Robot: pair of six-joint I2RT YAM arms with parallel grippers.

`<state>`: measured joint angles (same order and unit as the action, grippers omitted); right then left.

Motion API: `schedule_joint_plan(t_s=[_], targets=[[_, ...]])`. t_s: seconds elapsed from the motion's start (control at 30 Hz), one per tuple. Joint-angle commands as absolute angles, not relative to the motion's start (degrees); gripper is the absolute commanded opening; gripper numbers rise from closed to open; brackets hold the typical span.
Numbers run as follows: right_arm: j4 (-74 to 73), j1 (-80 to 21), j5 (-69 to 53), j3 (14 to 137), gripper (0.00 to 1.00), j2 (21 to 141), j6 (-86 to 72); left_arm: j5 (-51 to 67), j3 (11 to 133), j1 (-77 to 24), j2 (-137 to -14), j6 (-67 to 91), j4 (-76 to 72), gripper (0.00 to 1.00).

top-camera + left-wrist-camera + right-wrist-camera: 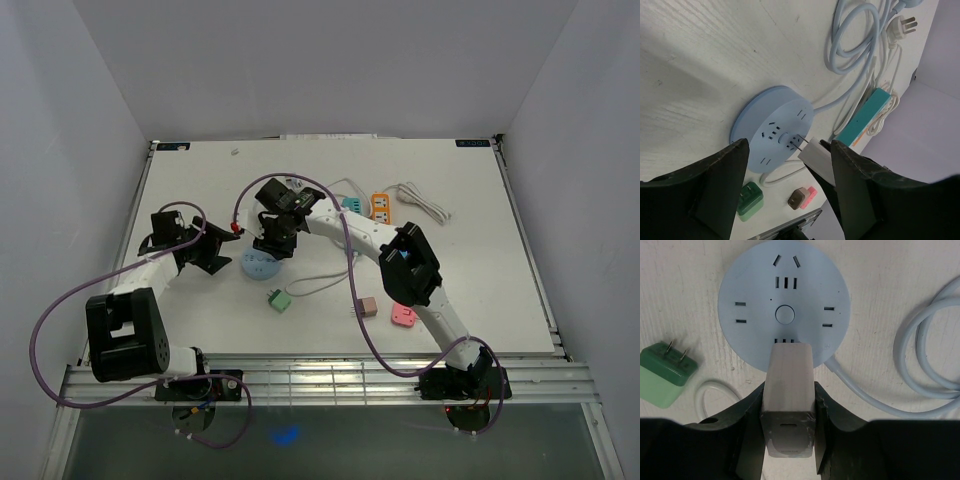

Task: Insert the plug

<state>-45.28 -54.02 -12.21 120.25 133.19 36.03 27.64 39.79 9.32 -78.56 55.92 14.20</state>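
A round light-blue power socket (785, 300) lies on the white table; it also shows in the top view (259, 264) and the left wrist view (771, 131). My right gripper (788, 410) is shut on a white plug adapter (788, 385) and holds it over the socket's right edge. In the left wrist view the adapter (815, 156) has its two prongs touching a slot of the socket, with most of their length bare. My left gripper (787, 165) is open and empty, just left of the socket (215, 255).
A green plug (662, 372) lies in front of the socket, also in the top view (278, 299). A brown plug (367, 306) and a pink plug (402, 315) lie nearer. A teal strip (352, 204), an orange strip (380, 207) and coiled white cables (420, 200) lie behind.
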Motion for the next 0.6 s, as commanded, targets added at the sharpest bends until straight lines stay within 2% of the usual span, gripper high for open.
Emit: schedule_joint_plan(t_s=[0.0,0.57], targets=[[-46.7,-54.2,-11.4,123.2,0.08,133.7,35.3,27.9,38.8,9.7,-79.2,55.2,11.9,0.76],[-50.5,-55.4,-11.3,125.6,0.08,135.4,35.3,28.8,36.9,9.3,-81.2,55.5,7.6,0.73]])
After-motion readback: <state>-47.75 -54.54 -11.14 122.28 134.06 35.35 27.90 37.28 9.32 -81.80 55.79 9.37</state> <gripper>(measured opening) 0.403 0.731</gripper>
